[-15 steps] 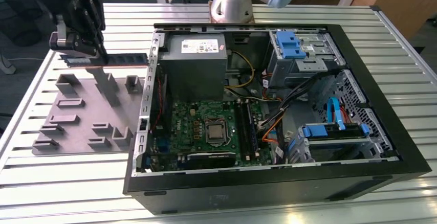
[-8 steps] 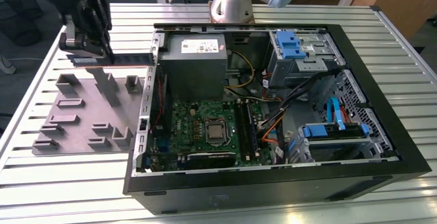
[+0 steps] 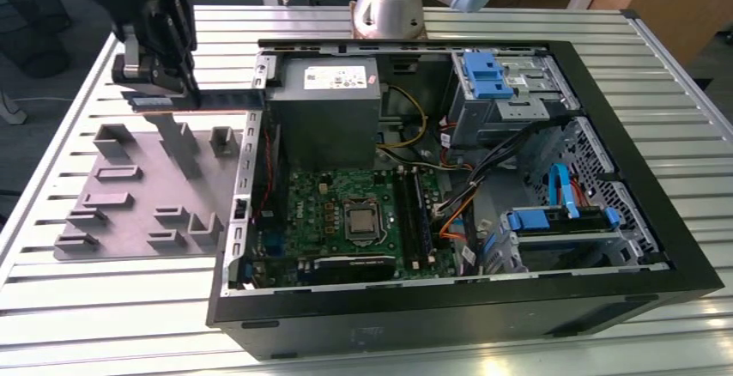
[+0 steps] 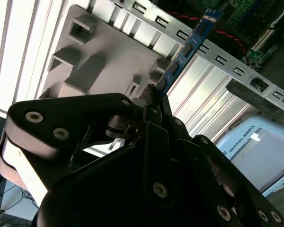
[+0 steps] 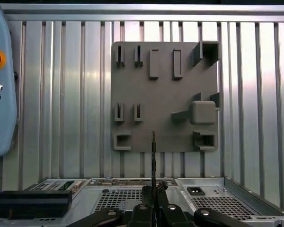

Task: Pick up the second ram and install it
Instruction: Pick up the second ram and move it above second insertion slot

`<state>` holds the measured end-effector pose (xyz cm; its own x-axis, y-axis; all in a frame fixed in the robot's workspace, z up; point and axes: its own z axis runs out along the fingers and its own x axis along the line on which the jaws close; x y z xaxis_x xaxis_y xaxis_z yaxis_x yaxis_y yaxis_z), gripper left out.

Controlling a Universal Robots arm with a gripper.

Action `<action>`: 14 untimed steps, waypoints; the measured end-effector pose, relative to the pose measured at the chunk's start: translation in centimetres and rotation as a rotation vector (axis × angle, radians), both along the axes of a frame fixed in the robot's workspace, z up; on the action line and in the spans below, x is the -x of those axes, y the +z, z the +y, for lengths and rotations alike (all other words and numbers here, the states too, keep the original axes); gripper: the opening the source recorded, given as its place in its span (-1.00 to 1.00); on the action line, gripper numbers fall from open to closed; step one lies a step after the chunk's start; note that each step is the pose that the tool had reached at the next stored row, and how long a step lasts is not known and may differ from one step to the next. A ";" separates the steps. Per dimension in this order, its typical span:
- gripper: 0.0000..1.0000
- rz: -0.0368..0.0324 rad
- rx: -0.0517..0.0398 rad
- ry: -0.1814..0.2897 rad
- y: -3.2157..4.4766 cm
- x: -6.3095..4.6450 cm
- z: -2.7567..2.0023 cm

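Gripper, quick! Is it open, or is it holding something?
Gripper: closed, holding the second ram.

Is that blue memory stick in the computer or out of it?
Out. The gripper holds the second ram in the air over the gray tray, beside the computer case.

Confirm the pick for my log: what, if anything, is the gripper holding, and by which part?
The gripper holds the second ram, pinched near its middle; both ends of the stick jut out free.
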<state>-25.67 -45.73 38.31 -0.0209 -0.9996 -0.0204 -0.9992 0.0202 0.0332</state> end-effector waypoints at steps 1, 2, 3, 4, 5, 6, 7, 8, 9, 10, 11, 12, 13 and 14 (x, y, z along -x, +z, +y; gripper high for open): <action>-0.72 0.0000 -0.0001 0.000 0.00 -0.1 0.00; -0.72 0.0000 0.0000 0.000 0.00 -0.2 0.00; -0.72 -0.0001 -0.0001 0.000 0.00 -0.3 0.00; -0.72 0.0000 0.0000 0.000 0.00 -0.4 0.00; -0.72 0.0000 0.0000 0.000 0.00 -0.5 0.00; -0.72 0.0000 0.0000 0.000 0.00 -0.5 0.00; -0.72 -0.0001 -0.0001 0.000 -0.01 -0.6 0.00; -0.72 0.0000 -0.0001 0.000 0.00 -0.7 0.00; -0.72 0.0000 0.0000 0.000 0.00 -0.8 0.00; -0.72 0.0000 -0.0001 0.000 0.00 -0.9 0.00; -0.72 0.0000 0.0000 0.000 0.00 -0.9 0.00; -0.72 0.0000 0.0000 0.000 0.00 -1.0 0.00; -0.72 0.0000 0.0000 0.000 0.00 -1.1 0.00; -0.72 0.0000 0.0000 0.000 0.00 -1.2 0.00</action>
